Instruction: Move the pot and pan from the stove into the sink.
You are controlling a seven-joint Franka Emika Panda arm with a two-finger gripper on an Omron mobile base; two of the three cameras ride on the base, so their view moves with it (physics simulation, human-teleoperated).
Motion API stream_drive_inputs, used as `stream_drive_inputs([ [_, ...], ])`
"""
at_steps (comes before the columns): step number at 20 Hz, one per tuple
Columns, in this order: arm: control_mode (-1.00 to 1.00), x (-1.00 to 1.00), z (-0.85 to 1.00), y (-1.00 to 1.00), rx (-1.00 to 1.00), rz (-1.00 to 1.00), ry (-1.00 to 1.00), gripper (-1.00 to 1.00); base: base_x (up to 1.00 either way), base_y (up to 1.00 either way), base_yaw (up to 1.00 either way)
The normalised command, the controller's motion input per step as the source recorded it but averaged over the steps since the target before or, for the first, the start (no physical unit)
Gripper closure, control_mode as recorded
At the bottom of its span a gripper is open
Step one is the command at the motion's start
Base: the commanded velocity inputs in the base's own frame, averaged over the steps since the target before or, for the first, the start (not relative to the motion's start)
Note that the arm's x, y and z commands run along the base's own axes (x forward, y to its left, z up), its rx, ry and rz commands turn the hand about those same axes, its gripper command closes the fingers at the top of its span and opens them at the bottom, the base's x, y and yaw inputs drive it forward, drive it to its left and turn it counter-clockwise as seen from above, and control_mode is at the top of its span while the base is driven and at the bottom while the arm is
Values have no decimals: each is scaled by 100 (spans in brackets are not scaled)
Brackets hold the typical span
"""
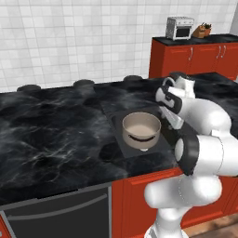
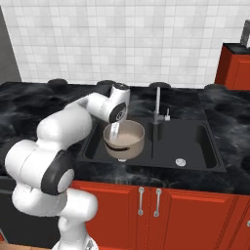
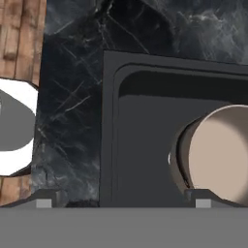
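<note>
Right base view: the pot [image 2: 125, 140] is a wide, deep round vessel of beige-grey matte metal with a paler inside, and a thin dark curved handle runs along its near wall.
Pot's place: over the left basin of the black sink [image 2: 195, 158], near that basin's front edge, with its mouth facing up and slightly toward the camera.
Pot's base: a small pale knob shows under it; whether the bottom touches the basin floor cannot be told.
Gripper: the gripper [image 2: 115, 132] comes down from the white arm over the pot's left rim — its fingers are open, not gripping it.
Faucet: the tall silver faucet [image 2: 157, 105] stands behind the divider between the two basins, just right of the pot.
Left base view: the pot [image 1: 141, 130] sits in the dark basin with its handle as a dark arc on the near side; the arm hides the rest of the sink, and a toaster oven [image 1: 180, 27] stands on a far red cabinet.
Hand view: the pot [image 3: 218, 155] enters from the right with its pale interior showing — beside it lie the basin floor and the sink's rim [image 3: 109, 121].
Axis: the pot is round, with no long axis; its handle faces the front of the counter.
</note>
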Motion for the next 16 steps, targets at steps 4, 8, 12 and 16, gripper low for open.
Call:
stream_drive_inputs([
  [4,-100,-87,13,0,0,12,-15,-100,0,0,0],
  [8,-100,-85,12,0,0,12,-15,-100,0,0,0],
  [12,-100,-85,15,0,0,13,-13,-100,0,0,0],
  [16,-100,-44,5,0,0,5,-5,-100,0,0,0],
])
